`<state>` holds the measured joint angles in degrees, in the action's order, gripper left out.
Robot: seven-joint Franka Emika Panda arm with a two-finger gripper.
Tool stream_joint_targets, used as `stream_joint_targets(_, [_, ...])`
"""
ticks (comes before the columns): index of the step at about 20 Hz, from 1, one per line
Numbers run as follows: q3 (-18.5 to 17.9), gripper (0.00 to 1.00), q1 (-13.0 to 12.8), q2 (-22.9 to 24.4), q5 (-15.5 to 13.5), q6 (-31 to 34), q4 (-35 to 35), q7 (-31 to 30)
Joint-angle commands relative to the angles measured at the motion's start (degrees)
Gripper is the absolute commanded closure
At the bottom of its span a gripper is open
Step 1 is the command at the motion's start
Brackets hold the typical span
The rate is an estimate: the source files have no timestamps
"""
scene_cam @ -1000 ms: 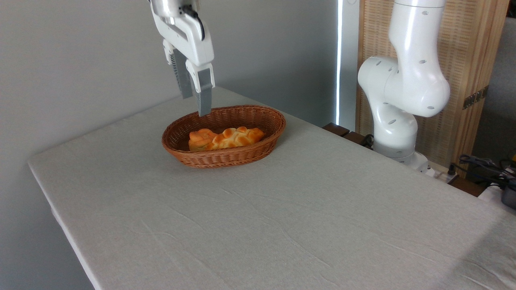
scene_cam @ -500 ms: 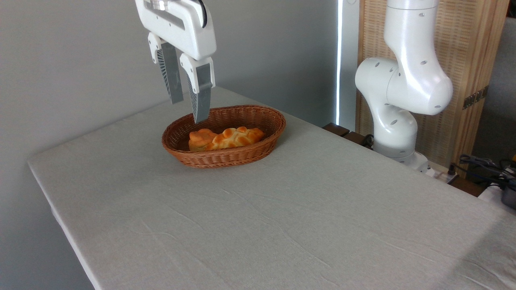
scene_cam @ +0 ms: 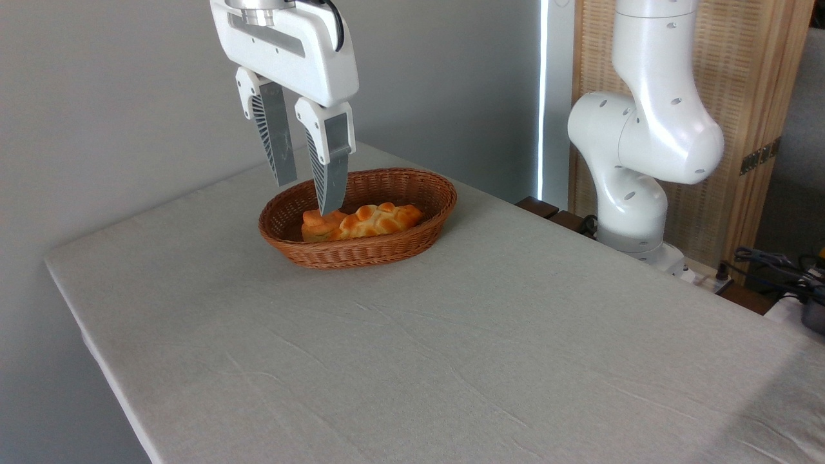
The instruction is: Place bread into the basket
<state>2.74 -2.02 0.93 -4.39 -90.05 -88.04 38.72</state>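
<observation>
Table [scene_cam: 451,348]: covered with a pale grey, lightly creased cloth; takes up most of the view, its left edge running from the far left down to the near edge of the picture.

Basket [scene_cam: 412,238]: oval, brown woven wicker, low sides; stands on the far left part of the table, long axis running left to right.

Bread [scene_cam: 377,220]: long braided loaf, golden-orange and glossy, knobbly segments; lies inside the basket along its length, right end towards the basket's right wall. At its left end sits a rounder orange lump; whether this is part of the loaf or a separate piece cannot be told.

End effector [scene_cam: 310,196]: white body with two grey ribbed fingers [scene_cam: 281,142] pointing down; fingers parted with a clear gap between them and nothing held. It hangs above the left half of the basket. The right fingertip overlaps the left end of the bread in the picture; contact cannot be confirmed. The left fingertip ends above the basket's far left rim.

Arm [scene_cam: 644,135]: white, jointed, its base at the far right edge of the table.

Background: plain grey wall at left and behind; light wooden slatted panel [scene_cam: 741,84] at right; dark cables [scene_cam: 773,261] at the far right.
</observation>
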Motion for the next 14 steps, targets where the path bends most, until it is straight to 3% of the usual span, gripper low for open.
stream_joint_targets(1, [-1.0, 0.0, -1.6, -0.3, 0.8, 1.5, -0.7, 0.3])
stream_joint_targets(5, [-1.0, 0.0, -3.3, 0.3, 2.8, 1.1, -3.1, 0.3])
stream_joint_targets(10, [-3.9, 0.0, -4.5, 0.7, 3.2, 1.1, -3.3, 0.8])
stream_joint_targets(14, [-4.1, 0.0, -4.5, 0.6, 3.2, 0.9, -3.3, 0.9])
